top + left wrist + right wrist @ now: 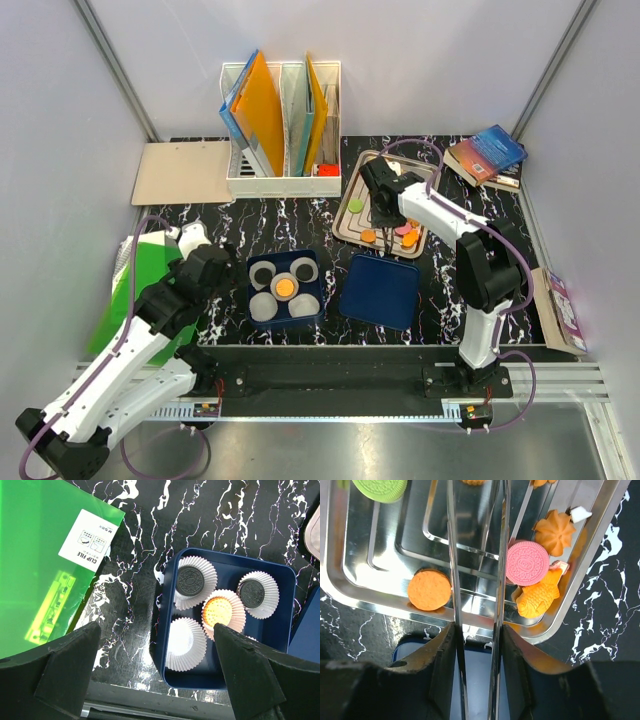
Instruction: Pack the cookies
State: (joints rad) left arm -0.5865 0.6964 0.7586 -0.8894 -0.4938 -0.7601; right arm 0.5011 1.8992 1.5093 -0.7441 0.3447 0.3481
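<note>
Left gripper (156,630) gapes wide beside blue box (230,556) at frame right; right gripper's tongs over tray (395,545) cookies (429,589): grip unclear.

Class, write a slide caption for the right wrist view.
Metal tongs in the right gripper over a steel tray, between an orange cookie and a pink cookie.

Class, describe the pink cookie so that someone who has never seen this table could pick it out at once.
On the black marble table, find the steel tray at the back right. In its near right corner lies the pink cookie, a flat round embossed disc. The fish-shaped biscuit and flower-shaped biscuit beside it are orange; it is pink.
</note>
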